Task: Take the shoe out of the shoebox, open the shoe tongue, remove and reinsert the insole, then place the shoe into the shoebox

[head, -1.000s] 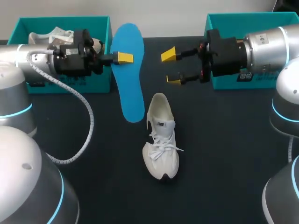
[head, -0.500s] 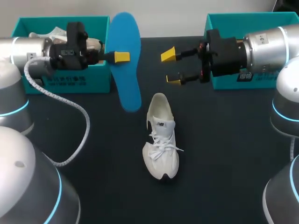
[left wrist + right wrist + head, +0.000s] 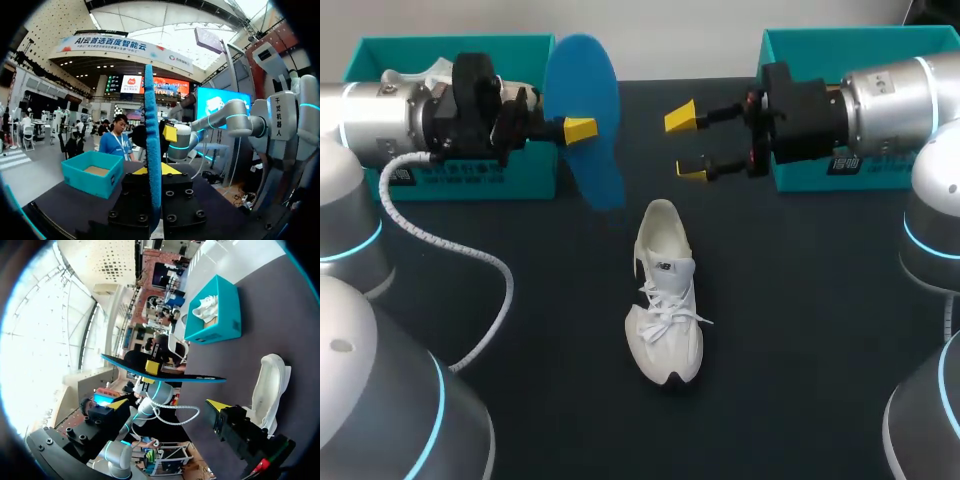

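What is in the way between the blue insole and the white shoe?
Nothing I can see. The left gripper holds the blue insole in the air; the right gripper hangs open, aside from the white shoe.

R gripper (image 3: 166,403): fingers wide apart, nothing btwn them
insole (image 3: 195,377): edge-on, ahead of R gripper, pinched in L gripper (image 3: 151,369)
shoe (image 3: 270,387): white, on table (image 3: 260,305), beside R gripper
teal box (image 3: 220,325): further off, past the shoe

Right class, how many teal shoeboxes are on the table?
2. The left shoebox stands at the far left and the right shoebox at the far right. Both are partly covered by the arms, and no other seems hidden.
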Robot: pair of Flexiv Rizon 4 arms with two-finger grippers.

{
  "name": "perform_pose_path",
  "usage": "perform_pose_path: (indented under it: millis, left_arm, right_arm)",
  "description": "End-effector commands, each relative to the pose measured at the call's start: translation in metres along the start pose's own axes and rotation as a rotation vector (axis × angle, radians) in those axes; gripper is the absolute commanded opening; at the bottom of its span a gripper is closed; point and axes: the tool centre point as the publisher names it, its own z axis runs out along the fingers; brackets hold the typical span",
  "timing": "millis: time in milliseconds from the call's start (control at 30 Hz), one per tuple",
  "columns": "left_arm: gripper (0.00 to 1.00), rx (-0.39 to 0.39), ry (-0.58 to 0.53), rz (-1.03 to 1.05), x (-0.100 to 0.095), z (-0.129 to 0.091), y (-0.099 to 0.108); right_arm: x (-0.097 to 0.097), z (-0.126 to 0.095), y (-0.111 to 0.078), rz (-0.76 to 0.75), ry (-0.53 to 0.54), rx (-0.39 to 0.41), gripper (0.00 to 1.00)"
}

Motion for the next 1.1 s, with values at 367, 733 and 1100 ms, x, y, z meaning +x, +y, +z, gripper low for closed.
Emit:
perform_pose_path:
  millis: [367,733,1100]
  left_arm:
    - [0.0,-0.109,-0.009,1.47,-0.014,-0.006,-0.003]
    - [0.0,-0.045,-0.087,1.99,-0.012,-0.008,0.01]
    - [0.0,-0.063,-0.1,2.125,-0.012,-0.008,0.007]
  right_arm:
    - [0.0,0.002,0.0,0.001,-0.001,-0.003,1.0]
    - [0.0,0.002,0.0,0.001,-0.001,-0.003,1.0]
    - [0.0,0.002,0.0,0.001,-0.001,-0.003,1.0]
